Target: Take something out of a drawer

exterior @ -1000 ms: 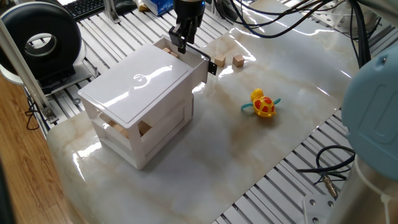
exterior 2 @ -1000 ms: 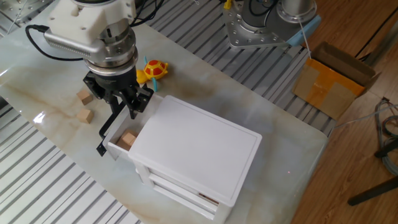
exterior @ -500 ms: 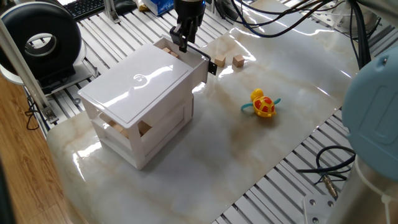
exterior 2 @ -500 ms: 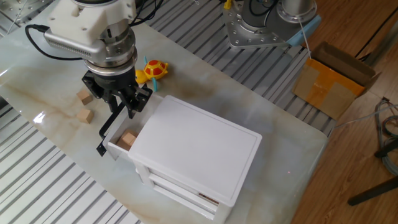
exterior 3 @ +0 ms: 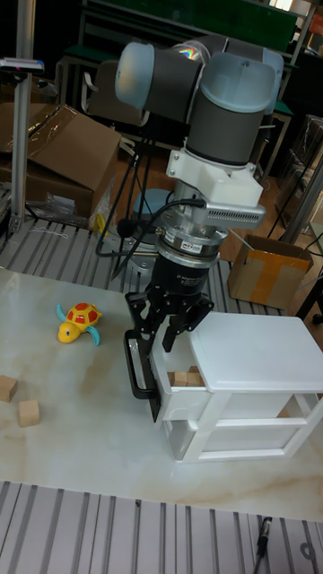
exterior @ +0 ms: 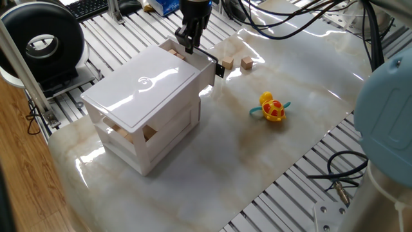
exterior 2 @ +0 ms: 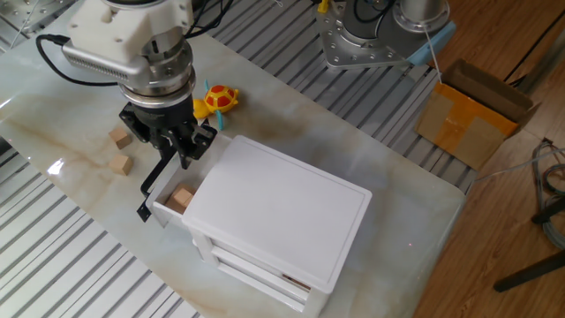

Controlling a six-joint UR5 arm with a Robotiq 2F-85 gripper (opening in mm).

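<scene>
We see the drawer (exterior 2: 168,196) pulled partly out of the top tier of the white two-tier box (exterior 2: 282,221), which stands on the marble-patterned desk (exterior: 257,161). Its front carries a black handle (exterior 3: 135,363) facing away from the box. Inside the exposed part lies a wooden block (exterior 2: 182,198), and in the tall fixed view we can make out two blocks side by side there.

The gripper (exterior 2: 173,152) hangs above the open drawer, fingers pointing down and spread apart, holding nothing; the box's lid edge sits just beside it. The lower tier shows more wooden blocks (exterior: 149,133) at its far end.

Around it, a yellow and red toy turtle (exterior: 272,107) lies on the desk, apart from the box. Two loose wooden cubes (exterior: 237,63) rest near the drawer's front. Off the desk we see a black ring-shaped device (exterior: 42,42), a keyboard (exterior: 90,6), black cables (exterior: 283,19) and a cardboard box (exterior 2: 472,110).

Compared with the pictures from a second ago, we find no visible difference: the gripper stays at the same height over the drawer, and the drawer, turtle and cubes lie where they were.
</scene>
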